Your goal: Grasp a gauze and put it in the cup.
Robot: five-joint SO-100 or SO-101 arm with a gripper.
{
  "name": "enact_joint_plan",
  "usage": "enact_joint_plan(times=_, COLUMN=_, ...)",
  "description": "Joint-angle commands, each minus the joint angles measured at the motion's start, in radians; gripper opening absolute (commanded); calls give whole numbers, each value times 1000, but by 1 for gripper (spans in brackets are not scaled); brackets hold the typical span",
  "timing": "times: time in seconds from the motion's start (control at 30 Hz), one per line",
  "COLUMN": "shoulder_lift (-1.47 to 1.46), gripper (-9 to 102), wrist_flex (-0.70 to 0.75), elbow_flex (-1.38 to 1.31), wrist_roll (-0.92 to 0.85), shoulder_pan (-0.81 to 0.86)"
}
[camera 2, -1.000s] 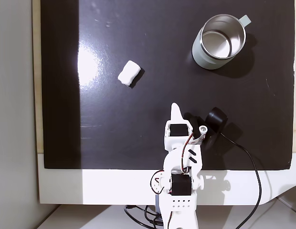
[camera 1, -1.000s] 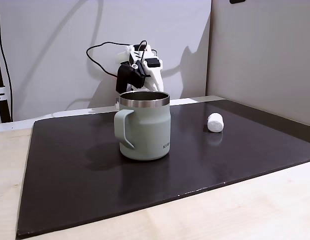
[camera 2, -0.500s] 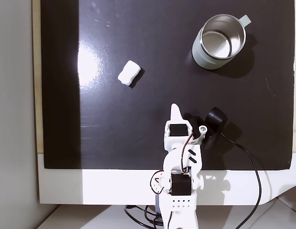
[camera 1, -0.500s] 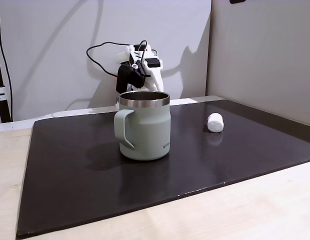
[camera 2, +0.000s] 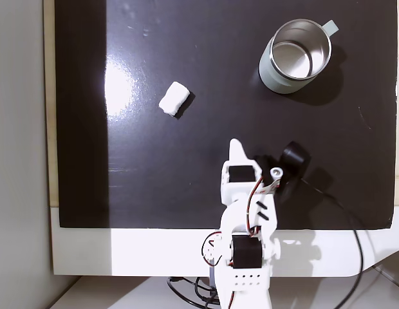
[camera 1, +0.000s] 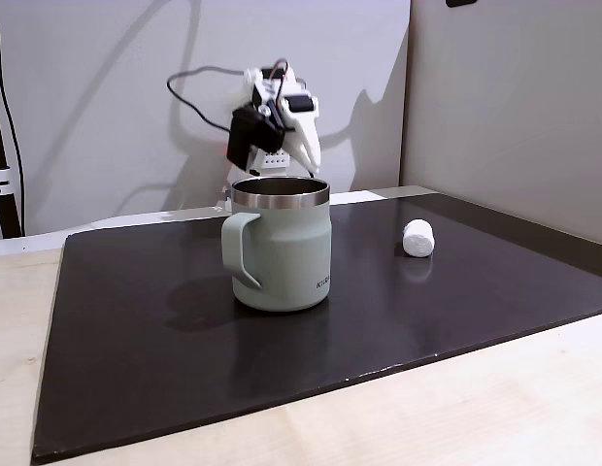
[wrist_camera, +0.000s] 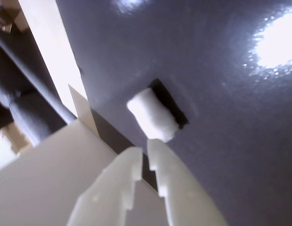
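Claw (wrist_camera: 146, 148) nearly pressed together, empty, raised near the arm base and aimed toward the gauze (wrist_camera: 151, 114), which lies alone on the dark desk (camera 2: 186, 51) mat, well apart from the cup (camera 2: 296, 56).

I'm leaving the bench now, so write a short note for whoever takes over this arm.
Gripper: fingers nearly together, holding nothing, raised near the arm's base.
Gauze: lying on the black mat, apart from the fingers, left of the cup in the top-down fixed view.
Cup: upright, empty.
Done: nothing yet.
Left: reach the gauze, grasp it, drop it into the cup.
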Motion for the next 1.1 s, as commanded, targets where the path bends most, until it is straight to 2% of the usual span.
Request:
enact_joint_plan(times=0.0, shoulder_lift=-216, gripper=0, wrist_flex=35, elbow_flex=-279, wrist_roll=-15, shoulder_pan=-21)
enact_joint_plan(times=0.2, shoulder_lift=-499, gripper=0, wrist_flex=137, elbow_flex=-595, wrist_roll=-95, shoulder_pan=-81)
enact_joint_plan(times=0.23, shoulder_lift=-555, gripper=0, wrist_flex=172, elbow_flex=-652, wrist_roll=-135, shoulder_pan=-89)
enact_joint_plan(times=0.27, shoulder_lift=-609, gripper=0, wrist_flex=206, elbow_flex=-706, wrist_roll=-256, shoulder_pan=-91)
enact_joint_plan(times=0.4, shoulder_lift=-764, gripper=1, wrist_flex=249, elbow_flex=-851, wrist_roll=-304, shoulder_pan=-123)
enact_joint_plan(times=0.53, shoulder_lift=-942, gripper=6, wrist_flex=341, elbow_flex=-1008, wrist_roll=-325, shoulder_pan=-150)
enact_joint_plan(times=0.67, shoulder_lift=-1155, gripper=20, wrist_flex=492, elbow_flex=-1238, wrist_roll=-302, shoulder_pan=-147)
enact_joint_plan(times=0.93, shoulder_lift=-1523, gripper=37, wrist_flex=706, elbow_flex=-1617, wrist_roll=-330, shoulder_pan=-184)
enact_joint_plan(times=1.07, shoulder_lift=-1697, gripper=39, wrist_flex=769, elbow_flex=-1773, wrist_roll=-336, shoulder_pan=-213)
